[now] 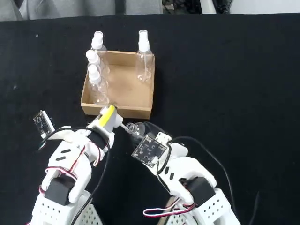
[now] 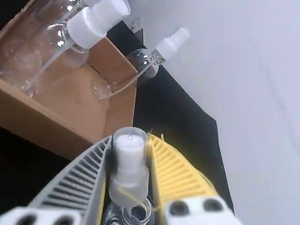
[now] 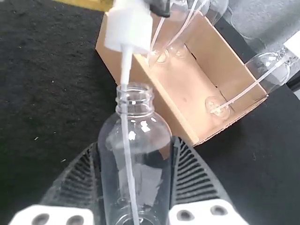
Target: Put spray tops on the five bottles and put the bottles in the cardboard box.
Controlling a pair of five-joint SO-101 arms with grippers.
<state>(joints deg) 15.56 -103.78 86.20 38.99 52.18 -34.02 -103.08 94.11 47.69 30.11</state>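
My right gripper [image 3: 136, 143] is shut on a clear, uncapped bottle [image 3: 135, 164], held tilted just in front of the cardboard box [image 1: 117, 111]. My left gripper [image 2: 129, 140], with one yellow finger, is shut on a white spray top [image 2: 127, 164]. The spray top [image 3: 127, 28] hangs just above the bottle's neck, apart from it, and its thin tube runs down inside the bottle. In the high view both grippers meet at the box's near wall, left gripper [image 1: 108, 116] beside the bottle [image 1: 137, 127]. Several capped bottles stand in the box: three [image 1: 95, 77] along its left wall, one [image 1: 144, 56] at the far right corner.
The black table [image 1: 225, 84] is bare to the right of the box. The box floor [image 1: 126, 89] is free in the middle and at its near right. A light wall rises behind the table's far edge.
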